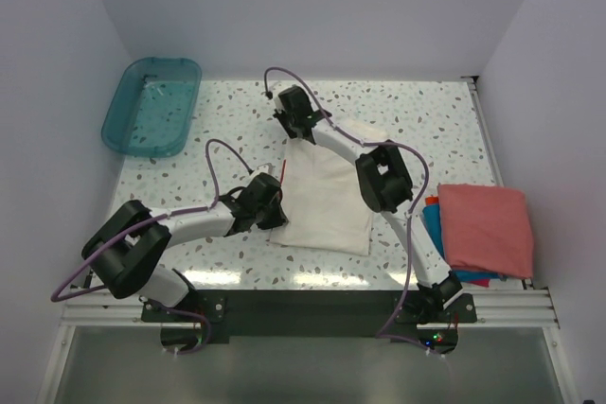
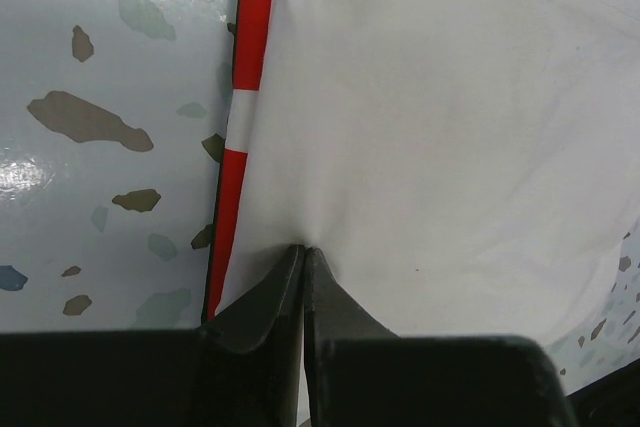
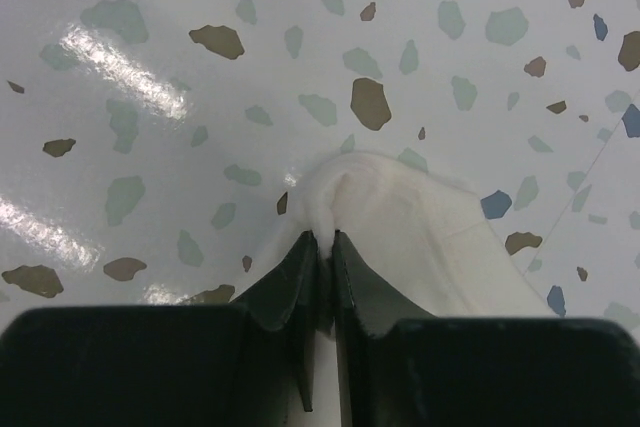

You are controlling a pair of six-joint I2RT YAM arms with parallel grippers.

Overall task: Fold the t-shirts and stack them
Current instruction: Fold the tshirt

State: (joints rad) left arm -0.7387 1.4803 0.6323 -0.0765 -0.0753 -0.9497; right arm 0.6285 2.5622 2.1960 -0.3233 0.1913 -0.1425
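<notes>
The cream-white t-shirt (image 1: 327, 191) lies partly folded in the middle of the table. My left gripper (image 1: 275, 198) is shut on its left edge; in the left wrist view the jaws (image 2: 303, 249) pinch the white cloth (image 2: 430, 127) beside a red printed stripe (image 2: 250, 57). My right gripper (image 1: 295, 130) is shut on the shirt's far corner; the right wrist view shows a bunched fold of white cloth (image 3: 400, 217) squeezed between the fingertips (image 3: 327, 237). A folded salmon-red shirt (image 1: 485, 226) lies on a blue one (image 1: 433, 224) at the right edge.
A translucent teal plastic tub (image 1: 151, 106) stands at the far left corner of the speckled table (image 1: 426, 111). White walls close in the back and sides. The right arm's links (image 1: 383, 177) cross above the cream shirt.
</notes>
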